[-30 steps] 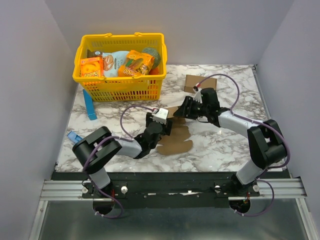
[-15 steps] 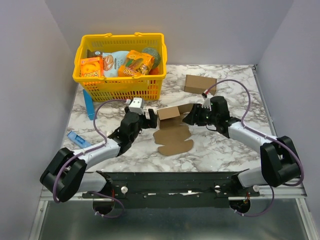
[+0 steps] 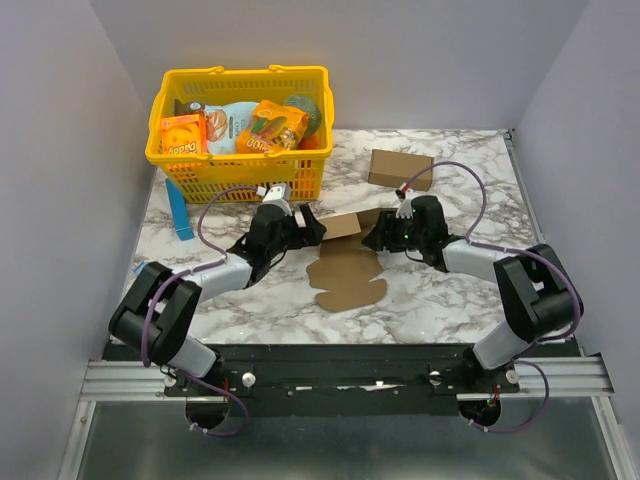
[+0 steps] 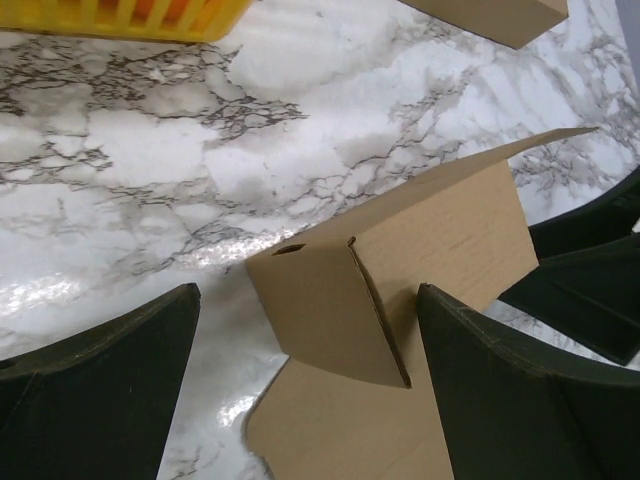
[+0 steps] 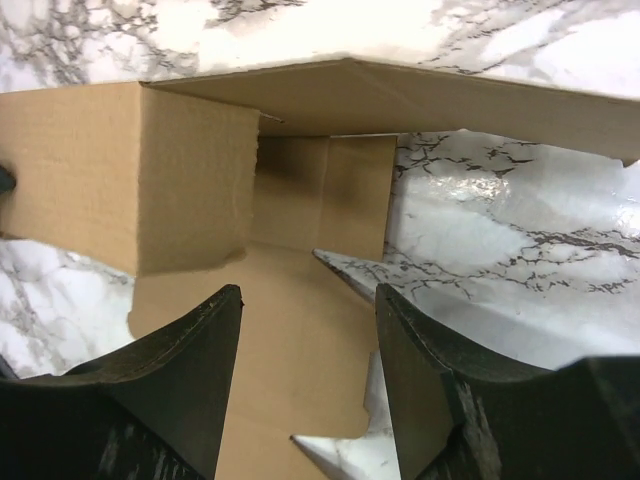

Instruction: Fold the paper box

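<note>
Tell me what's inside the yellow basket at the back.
The yellow basket holds an orange snack box, a tilted orange snack box, a pale blue pack and a dark green item. Anything lying beneath them is covered.

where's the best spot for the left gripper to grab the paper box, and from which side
Probably the upright end flap of the paper box, approached from the box's left end, where the left gripper sits open. It stands off the table as a thin wall, so a finger fits each side; the flat base panel lies flush.
</note>
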